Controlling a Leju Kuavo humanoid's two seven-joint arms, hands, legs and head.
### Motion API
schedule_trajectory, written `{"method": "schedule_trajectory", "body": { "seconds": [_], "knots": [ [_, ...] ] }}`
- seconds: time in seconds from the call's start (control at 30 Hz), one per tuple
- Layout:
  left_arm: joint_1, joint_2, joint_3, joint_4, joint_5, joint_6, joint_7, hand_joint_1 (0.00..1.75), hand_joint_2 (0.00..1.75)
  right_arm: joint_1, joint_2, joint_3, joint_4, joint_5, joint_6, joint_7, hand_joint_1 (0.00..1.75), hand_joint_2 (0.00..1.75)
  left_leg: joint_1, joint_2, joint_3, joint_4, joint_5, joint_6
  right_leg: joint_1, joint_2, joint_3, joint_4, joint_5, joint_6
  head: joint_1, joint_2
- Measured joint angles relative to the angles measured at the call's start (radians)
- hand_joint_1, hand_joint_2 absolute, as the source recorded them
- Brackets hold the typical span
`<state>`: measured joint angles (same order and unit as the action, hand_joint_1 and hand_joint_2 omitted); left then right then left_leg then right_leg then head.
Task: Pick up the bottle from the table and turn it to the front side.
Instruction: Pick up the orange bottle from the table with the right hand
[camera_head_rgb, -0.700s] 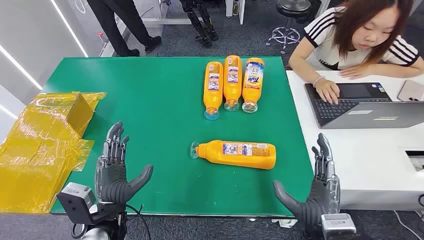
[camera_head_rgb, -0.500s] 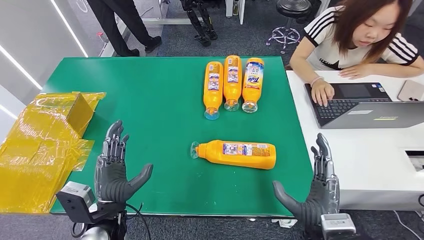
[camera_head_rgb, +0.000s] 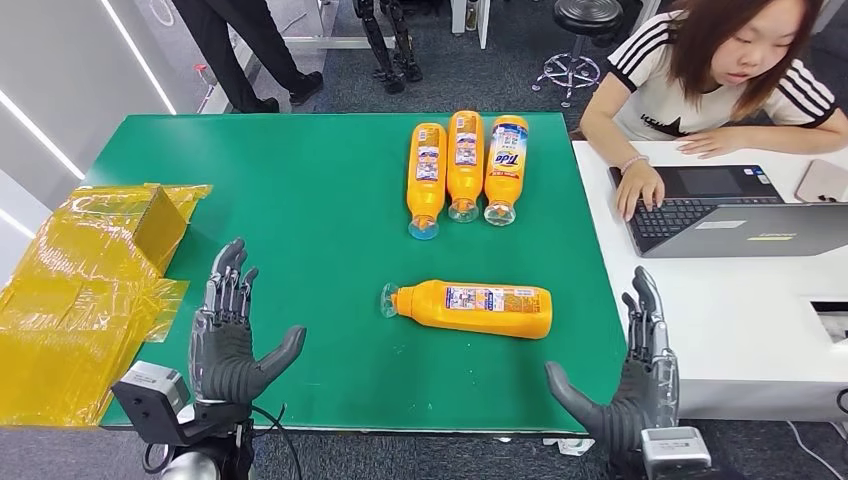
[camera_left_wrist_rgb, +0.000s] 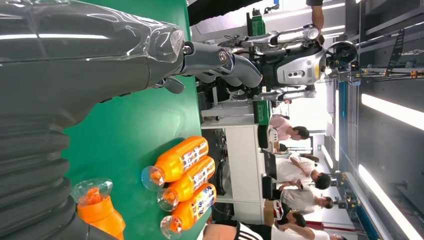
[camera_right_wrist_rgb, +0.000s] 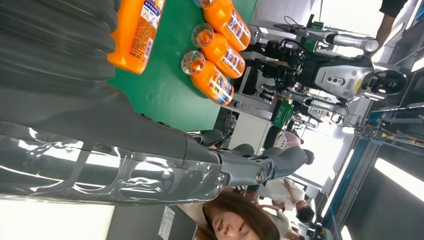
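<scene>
Status: not started. Bottle lies flat, back label up, between my left hand and right hand; fingers apart, holding nothing. Pickup, turn left.

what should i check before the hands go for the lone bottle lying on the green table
1. Left hand free: ok, fingers apart, holding nothing.
2. Right hand free: ok, fingers apart, holding nothing, at the table's near right corner.
3. Target reachable: ok, the lone orange bottle lies on its side between the two hands, cap pointing to the robot's left.
4. Space around target: ok, the row of three orange bottles lies farther back, apart from it.
5. Which face is up: cannot tell for sure; a small-print label faces up, likely the back.
6. Person's hand out of the way: ok, it rests on the laptop on the white table.
</scene>
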<state>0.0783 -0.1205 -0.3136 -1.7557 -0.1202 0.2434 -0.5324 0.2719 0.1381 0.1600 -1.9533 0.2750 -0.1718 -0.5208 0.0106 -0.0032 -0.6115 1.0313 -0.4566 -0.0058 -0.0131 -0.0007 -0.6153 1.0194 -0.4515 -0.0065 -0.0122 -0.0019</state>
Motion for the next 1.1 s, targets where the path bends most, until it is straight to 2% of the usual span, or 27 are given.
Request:
{"method": "schedule_trajectory", "body": {
  "seconds": [0.2, 0.63, 0.8, 1.1],
  "knots": [
    [-0.012, 0.0, 0.0, 0.01, -0.003, 0.0, 0.001, 0.0, 1.75, -0.003, 0.0, -0.002, 0.009, 0.044, -0.018, 0.014, 0.0, 1.75, 0.0, 0.0, 0.0, 0.0, 0.0, 0.0, 0.0, 0.0, 0.0, 0.0, 0.0, 0.0, 0.0, 0.0],
    [-0.034, -0.009, -0.01, 0.056, -0.011, -0.02, 0.004, 0.0, 1.75, -0.101, -0.021, -0.006, 0.126, 0.318, -0.067, 0.165, 0.0, 1.75, 0.0, 0.0, 0.0, 0.0, 0.0, 0.0, 0.0, 0.001, 0.0, 0.0, 0.0, 0.0, 0.0, 0.0],
    [-0.057, -0.01, -0.024, 0.084, -0.011, -0.029, 0.003, 0.0, 1.75, -0.198, -0.048, 0.017, 0.219, 0.357, -0.01, 0.242, 0.0, 1.75, 0.0, 0.001, 0.0, 0.0, 0.0, 0.0, 0.0, 0.001, 0.0, 0.0, 0.0, 0.0, 0.0, 0.0],
    [-0.122, -0.008, -0.056, 0.157, 0.024, -0.062, 0.004, 0.0, 1.75, -0.455, -0.16, 0.143, 0.504, 0.426, 0.185, 0.403, 0.0, 1.75, 0.0, 0.001, 0.001, 0.001, 0.001, 0.0, 0.0, 0.001, 0.001, 0.0, 0.001, 0.0, 0.0, 0.0]
  ]
}}
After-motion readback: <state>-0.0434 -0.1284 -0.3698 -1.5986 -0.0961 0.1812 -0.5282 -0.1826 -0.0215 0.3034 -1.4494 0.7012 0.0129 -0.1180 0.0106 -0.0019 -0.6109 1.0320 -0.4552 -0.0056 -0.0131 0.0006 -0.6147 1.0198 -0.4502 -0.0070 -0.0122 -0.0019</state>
